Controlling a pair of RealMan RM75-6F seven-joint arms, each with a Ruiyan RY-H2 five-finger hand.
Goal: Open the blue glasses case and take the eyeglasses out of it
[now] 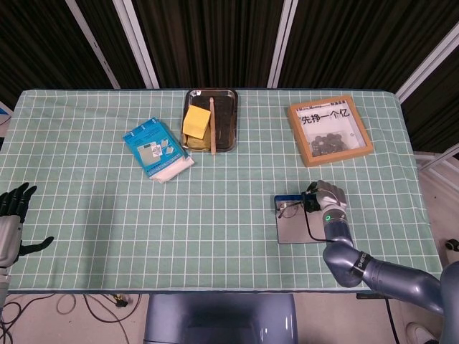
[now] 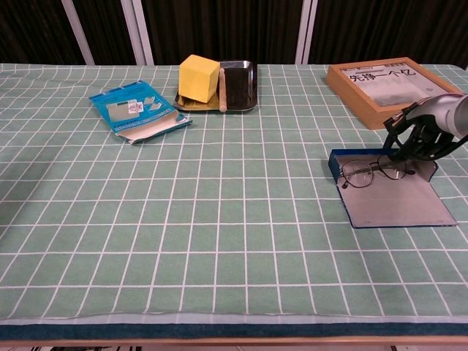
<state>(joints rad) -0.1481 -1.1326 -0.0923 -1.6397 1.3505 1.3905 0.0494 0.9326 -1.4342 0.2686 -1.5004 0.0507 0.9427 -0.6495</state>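
The blue glasses case lies open on the right side of the table, its grey lid flat toward me; the head view shows the same case. The eyeglasses rest on its grey lid, also seen in the head view as the eyeglasses. My right hand is curled over the case's right end, its fingertips pinching the case's back wall; from above that hand hides the grip. My left hand hovers off the table's left edge, fingers spread and holding nothing.
A blue packet lies at the back left. A metal tray at the back centre holds a yellow block and a wooden stick. A wooden framed box stands just behind my right hand.
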